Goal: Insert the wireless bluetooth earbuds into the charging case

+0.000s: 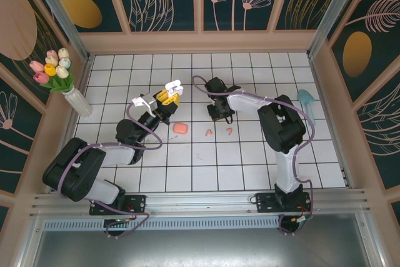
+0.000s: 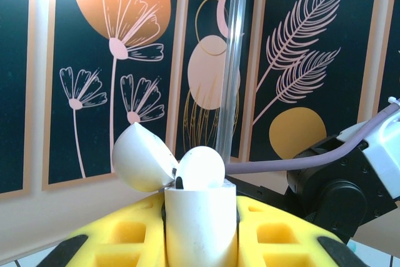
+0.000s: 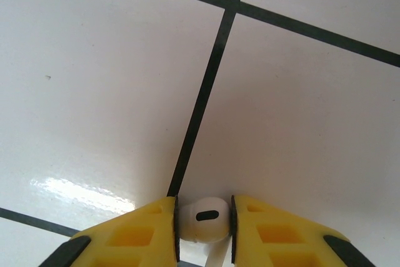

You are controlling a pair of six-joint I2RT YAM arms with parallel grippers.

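- Yellow-fingered right gripper [image 3: 204, 232], nearest the wrist lens, is pinched narrow on a tiny white stemmed earbud [image 3: 201, 217] lying on the glossy white tiled floor [image 3: 300, 123].
- Left gripper [image 2: 201, 217] is clamped on an upright white plastic charging case [image 2: 200, 242], with its domed hinged lid [image 2: 140, 157] swung open at 9 o'clock.
- A white rounded head at the case mouth looks like one earbud seated, though I cannot be sure.
- One salmon-pink earbud [image 1: 209, 132] and a second salmon-pink earbud [image 1: 230, 131] lie loose at 6 o'clock of the right gripper, with a salmon-pink rounded case [image 1: 180, 128] at their 9 o'clock.
- By my judgement about a quarter is done, and three earbuds remain.
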